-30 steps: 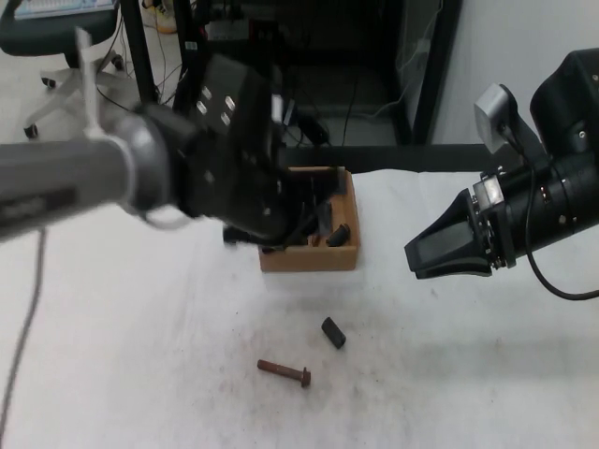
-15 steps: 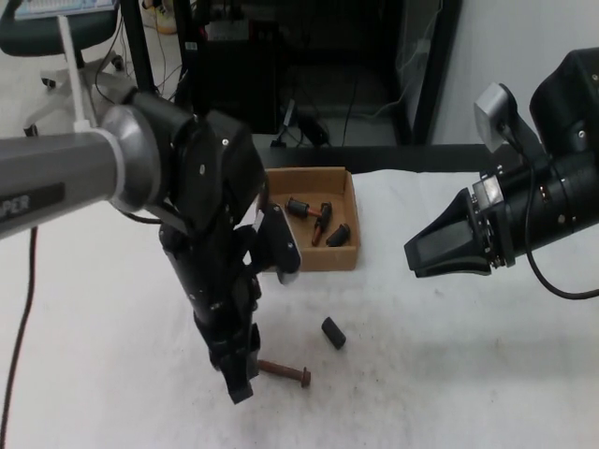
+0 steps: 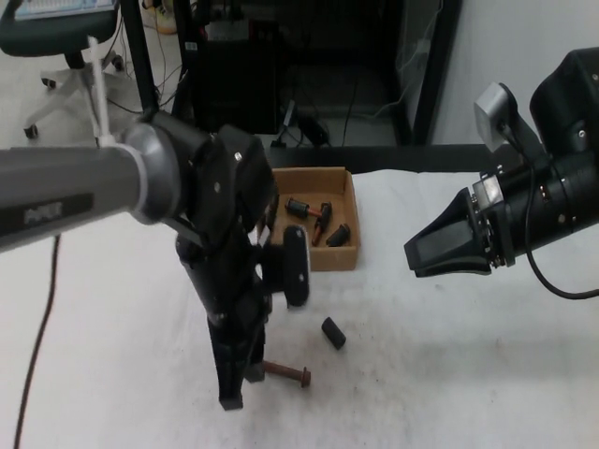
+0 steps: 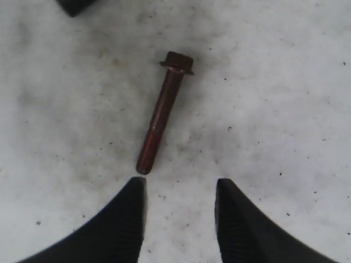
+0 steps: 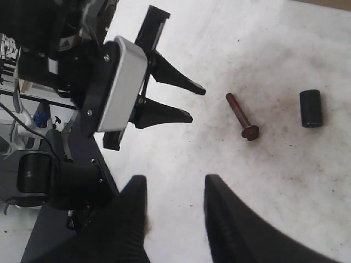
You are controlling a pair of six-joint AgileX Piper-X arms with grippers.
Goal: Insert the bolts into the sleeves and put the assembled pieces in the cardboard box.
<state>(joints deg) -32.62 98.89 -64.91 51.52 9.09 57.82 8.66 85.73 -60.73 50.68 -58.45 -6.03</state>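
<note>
L gripper open, hovering just short of bolt on bench; R gripper open too, well apart.

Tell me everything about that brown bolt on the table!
The bolt looks like rusty reddish-brown metal. It has a flanged hex head, a smooth shank and a threaded tip. It lies flat and loose on the white bench. The left gripper hangs open just past the threaded tip, not touching. A black sleeve lies apart, nearer its head.
</note>
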